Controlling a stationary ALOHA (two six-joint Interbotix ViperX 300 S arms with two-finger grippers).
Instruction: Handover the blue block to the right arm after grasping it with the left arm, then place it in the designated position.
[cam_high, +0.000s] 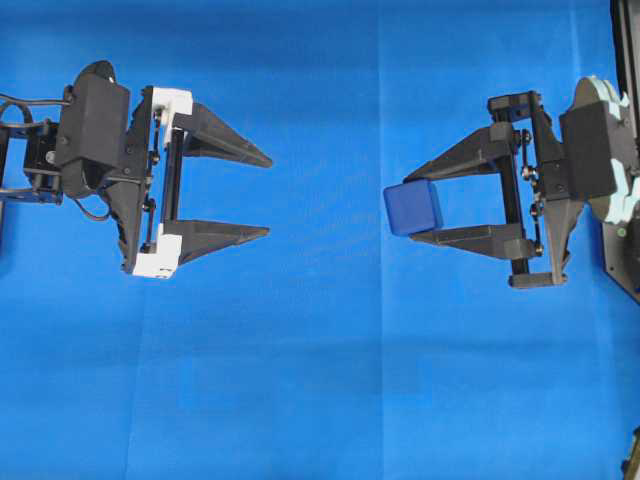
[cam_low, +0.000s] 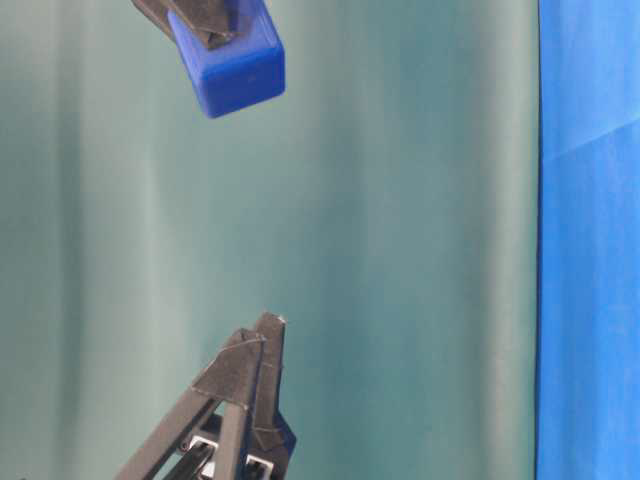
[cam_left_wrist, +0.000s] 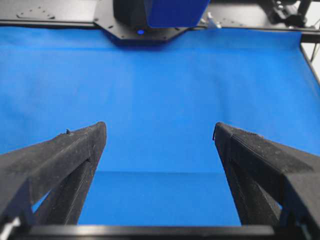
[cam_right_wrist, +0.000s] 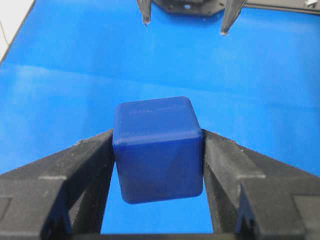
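The blue block (cam_high: 413, 208) hangs above the blue cloth, pinched at the tips of my right gripper (cam_high: 414, 210), which is shut on it. In the right wrist view the block (cam_right_wrist: 157, 150) sits between both fingers, tilted a little. My left gripper (cam_high: 269, 196) is on the left with its jaws spread wide and nothing between them, a clear gap away from the block. The left wrist view shows its fingers (cam_left_wrist: 92, 137) far apart and the block (cam_left_wrist: 175, 12) straight ahead at the top. The table-level view shows the block (cam_low: 235, 60) up high. The designated position is out of view.
Blue cloth (cam_high: 320, 380) covers the table. A black frame (cam_high: 622, 250) lies along the right edge behind the right arm. The left gripper's fingertips (cam_right_wrist: 146, 20) show at the top of the right wrist view. A teal backdrop (cam_low: 400, 250) fills the table-level view.
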